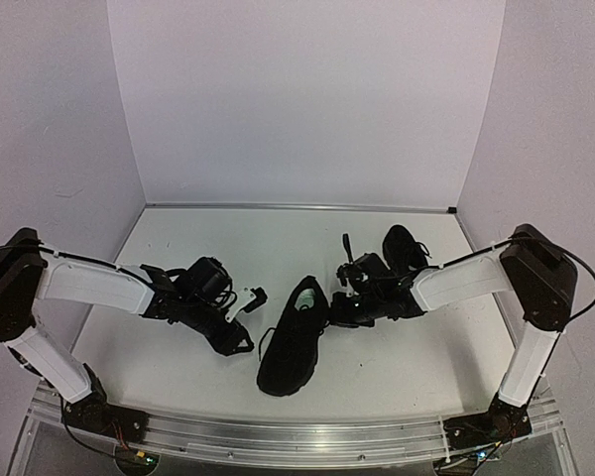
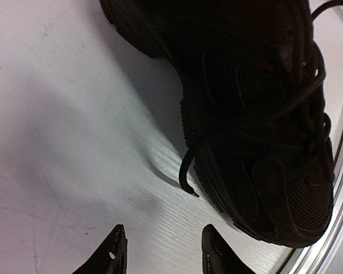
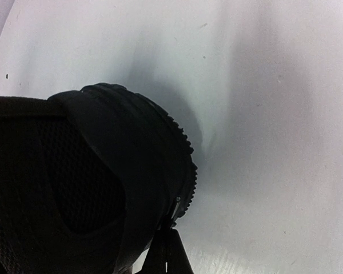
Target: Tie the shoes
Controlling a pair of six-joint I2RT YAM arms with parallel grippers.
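Left gripper (image 2: pixel 163 242), fingers spread and empty, sits just short of the loose lace end (image 2: pixel 183 166) of the shoe (image 2: pixel 257 114); grabbing step, I'd say: pinch that tip next.

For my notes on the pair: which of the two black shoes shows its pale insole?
The nearer shoe, at centre: its opening shows a pale green insole. The farther shoe, by the right arm, shows only black.

no legible text, no brand marks, no numbers — nothing readable
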